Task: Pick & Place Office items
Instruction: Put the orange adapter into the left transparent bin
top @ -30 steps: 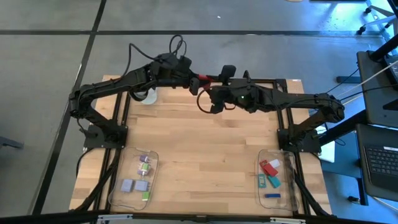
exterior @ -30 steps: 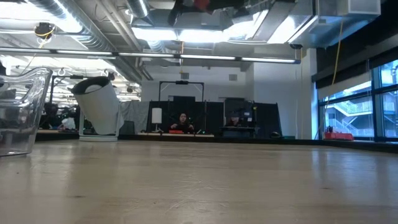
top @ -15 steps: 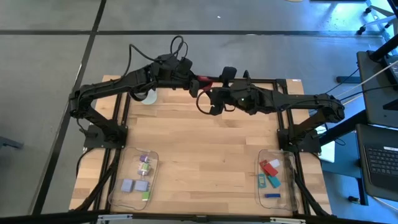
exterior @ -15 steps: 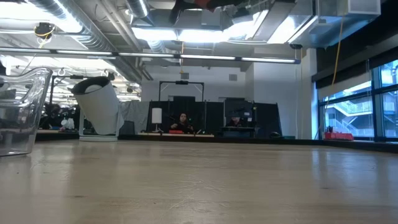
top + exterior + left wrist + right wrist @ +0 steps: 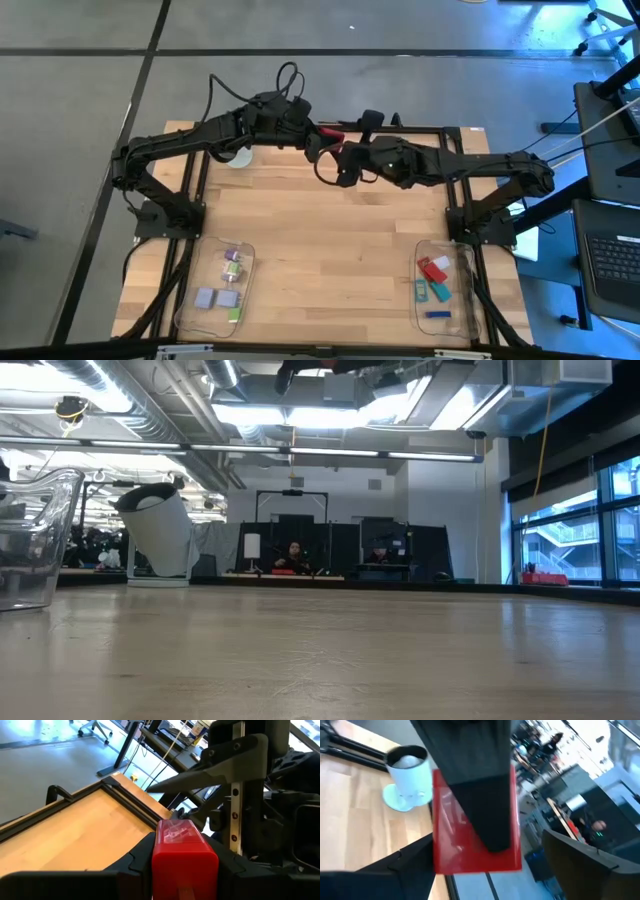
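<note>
My left gripper [image 5: 324, 134] is high above the table's far middle and is shut on a red block [image 5: 182, 845], which also shows in the high view [image 5: 329, 131]. My right gripper [image 5: 485, 865] faces it from the table's right, open. Its two fingers stand on either side of the same red block [image 5: 470, 847] without plainly touching it. Other small pieces lie in two clear trays: lavender and green ones in the left tray [image 5: 215, 290], red, teal and blue ones in the right tray [image 5: 445, 285]. My left gripper pinches the red block's end [image 5: 184, 870] between its two fingers. They come roughly level from the table's left, and one dark finger [image 5: 480, 795] lies across the block's face. The block is lifted clear, high over the table, and sticks out toward the right arm.
A white round object with a dark centre [image 5: 237, 155] stands at the far left of the table, also in the low view [image 5: 160, 530]. The two trays sit at the near corners. Bare wood [image 5: 330, 250] lies between them. People sit in the room far behind.
The two grippers have stayed about as far apart above the far middle of the table, and my right one has opened wider. My left gripper has carried the red block a little toward the right arm. The block stays held and lifted.
</note>
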Robot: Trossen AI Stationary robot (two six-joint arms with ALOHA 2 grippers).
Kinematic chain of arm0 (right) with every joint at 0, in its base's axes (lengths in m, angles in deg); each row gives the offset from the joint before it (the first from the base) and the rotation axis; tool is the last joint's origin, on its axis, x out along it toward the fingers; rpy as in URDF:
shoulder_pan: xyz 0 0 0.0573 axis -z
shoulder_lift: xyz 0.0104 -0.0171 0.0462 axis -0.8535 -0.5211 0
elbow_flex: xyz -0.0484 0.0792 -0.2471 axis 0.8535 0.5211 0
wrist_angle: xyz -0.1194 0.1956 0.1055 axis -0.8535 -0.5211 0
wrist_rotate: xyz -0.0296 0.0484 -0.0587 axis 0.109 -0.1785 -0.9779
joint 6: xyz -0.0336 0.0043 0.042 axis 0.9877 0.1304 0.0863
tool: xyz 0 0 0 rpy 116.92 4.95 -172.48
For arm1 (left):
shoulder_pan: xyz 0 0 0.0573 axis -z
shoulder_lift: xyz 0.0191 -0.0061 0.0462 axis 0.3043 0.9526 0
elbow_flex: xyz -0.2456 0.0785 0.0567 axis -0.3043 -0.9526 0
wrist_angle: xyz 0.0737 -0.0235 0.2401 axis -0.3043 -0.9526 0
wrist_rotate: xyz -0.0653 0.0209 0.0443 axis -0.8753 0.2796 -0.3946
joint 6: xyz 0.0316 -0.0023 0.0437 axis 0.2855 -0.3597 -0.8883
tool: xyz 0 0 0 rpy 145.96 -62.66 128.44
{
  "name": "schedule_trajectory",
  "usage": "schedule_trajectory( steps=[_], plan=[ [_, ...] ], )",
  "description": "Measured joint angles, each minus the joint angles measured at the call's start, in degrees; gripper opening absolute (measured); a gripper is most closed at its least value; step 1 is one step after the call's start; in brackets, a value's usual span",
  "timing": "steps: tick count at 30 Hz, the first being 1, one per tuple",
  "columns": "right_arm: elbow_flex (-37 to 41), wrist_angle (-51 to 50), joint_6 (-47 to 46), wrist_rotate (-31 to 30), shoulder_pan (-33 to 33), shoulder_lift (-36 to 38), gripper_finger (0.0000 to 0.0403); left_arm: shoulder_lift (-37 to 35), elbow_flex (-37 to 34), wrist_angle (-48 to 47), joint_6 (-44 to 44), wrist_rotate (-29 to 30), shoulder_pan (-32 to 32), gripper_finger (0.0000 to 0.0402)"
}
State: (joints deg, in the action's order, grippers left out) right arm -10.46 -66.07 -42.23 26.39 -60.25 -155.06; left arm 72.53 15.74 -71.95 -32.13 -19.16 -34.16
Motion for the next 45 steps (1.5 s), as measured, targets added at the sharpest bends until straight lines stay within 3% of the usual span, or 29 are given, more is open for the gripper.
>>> schedule_trajectory(
  steps=[4,21,24,30,33,39,45],
  plan=[
    [0.0,-2.6,-2.6,-3.8,-1.4,0.4,0.0343,0.0,0.0,0.0,-0.4,-0.4,-0.2,0.0114],
    [0.0,-30.0,-34.0,-1.2,-2.4,8.4,0.0343,-0.1,0.0,0.1,-2.0,-3.3,-0.2,0.0114],
    [0.0,-31.7,-42.5,2.9,-3.1,10.2,0.0343,-0.1,0.0,0.2,-3.4,-3.3,-0.2,0.0114],
    [0.0,-31.9,-53.8,17.9,-4.4,11.1,0.0343,-0.1,0.0,-0.7,-4.9,-5.7,1.1,0.0114],
    [0.0,-31.9,-54.2,21.6,-5.5,10.2,0.0343,-0.1,0.0,-4.8,-5.0,-7.9,3.0,0.0114],
    [0.0,-32.0,-55.5,21.9,-7.2,8.8,0.0343,-0.1,0.0,-19.5,-5.0,-7.0,8.6,0.0114],
    [0.0,-32.1,-54.7,21.8,-7.6,8.6,0.0343,-0.1,0.0,-34.0,-1.0,-0.9,16.5,0.0114]
  ],
)
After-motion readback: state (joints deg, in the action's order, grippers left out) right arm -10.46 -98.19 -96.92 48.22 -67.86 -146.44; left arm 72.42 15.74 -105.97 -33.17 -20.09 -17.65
